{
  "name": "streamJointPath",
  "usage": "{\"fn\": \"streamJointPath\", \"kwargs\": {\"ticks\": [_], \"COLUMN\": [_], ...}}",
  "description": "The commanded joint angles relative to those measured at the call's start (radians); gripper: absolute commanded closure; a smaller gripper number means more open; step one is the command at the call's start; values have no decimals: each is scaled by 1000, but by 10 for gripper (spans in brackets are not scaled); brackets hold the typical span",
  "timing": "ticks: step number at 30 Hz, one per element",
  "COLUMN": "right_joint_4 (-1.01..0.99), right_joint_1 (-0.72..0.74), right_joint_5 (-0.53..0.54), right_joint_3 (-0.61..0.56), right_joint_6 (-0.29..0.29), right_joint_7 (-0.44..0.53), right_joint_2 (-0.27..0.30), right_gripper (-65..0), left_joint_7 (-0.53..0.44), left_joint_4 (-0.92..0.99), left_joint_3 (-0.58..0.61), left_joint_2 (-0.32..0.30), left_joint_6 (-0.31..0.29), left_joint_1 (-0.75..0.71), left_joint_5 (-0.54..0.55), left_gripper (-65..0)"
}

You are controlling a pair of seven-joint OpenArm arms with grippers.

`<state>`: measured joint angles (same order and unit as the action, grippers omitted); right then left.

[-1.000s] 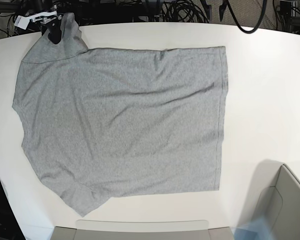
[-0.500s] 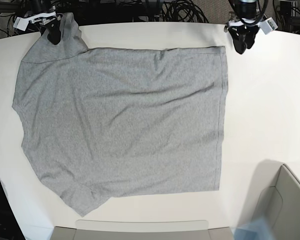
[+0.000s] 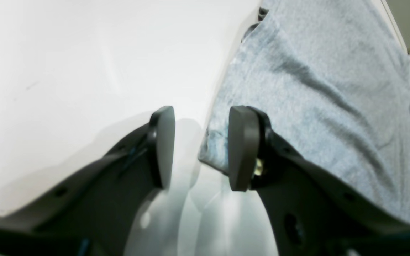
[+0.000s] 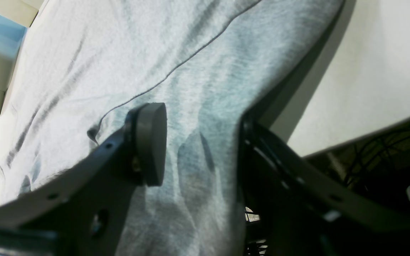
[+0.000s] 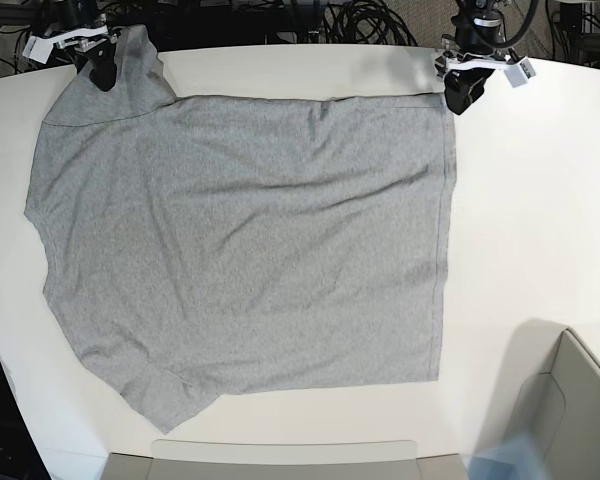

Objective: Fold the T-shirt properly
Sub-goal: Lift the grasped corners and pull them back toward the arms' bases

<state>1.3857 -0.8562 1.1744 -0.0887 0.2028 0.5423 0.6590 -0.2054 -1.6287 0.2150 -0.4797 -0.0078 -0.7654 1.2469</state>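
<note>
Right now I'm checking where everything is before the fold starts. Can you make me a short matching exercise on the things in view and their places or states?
Things:
1. T-shirt
2. left gripper
3. right gripper
4. table

Places or states:
A. white, bare beside the hem
B. jaws either side of raised sleeve fabric
C. spread flat, plain grey side up
D. open at the hem corner

Pairs: 1-C, 2-D, 3-B, 4-A

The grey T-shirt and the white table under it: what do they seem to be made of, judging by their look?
The grey short-sleeved T-shirt looks like a soft knitted fabric, probably cotton jersey: it has a speckled heather texture, a matte surface, soft wrinkles and a stitched hem. The white table looks hard and smooth, perhaps laminate or painted board: in the left wrist view it shows a faint glossy reflection near the left gripper.
</note>
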Motion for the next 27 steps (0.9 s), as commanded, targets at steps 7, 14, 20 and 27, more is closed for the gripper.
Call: {"fn": "streamJointPath", "kwargs": {"ticks": [7,14,20,27], "right_joint_4": [2,27,30,30], "right_joint_1": [-16,-16,-16,-39], "right_joint_5": [9,5,5,5], "right_joint_3": [-6,-12,-4,4], "right_joint_6": [-41,-41,-45,-45], "right_joint_7": [-49,-49,-51,-46], "right_joint_2": [9,29,32,34], "right_gripper": [-268,-221,-81,-5], "left_joint_7": [217,344,353,353], "left_joint_4": [-2,23,23,21], "left_joint_3": [1,2,-9,-7], "left_joint_2": [-4,9,5,3], "left_joint_6": [12,16,18,18], "left_joint_1": [40,105,100,76], "left_joint_5": [11,4,4,4], "left_gripper": [-244,-243,-202,0]}}
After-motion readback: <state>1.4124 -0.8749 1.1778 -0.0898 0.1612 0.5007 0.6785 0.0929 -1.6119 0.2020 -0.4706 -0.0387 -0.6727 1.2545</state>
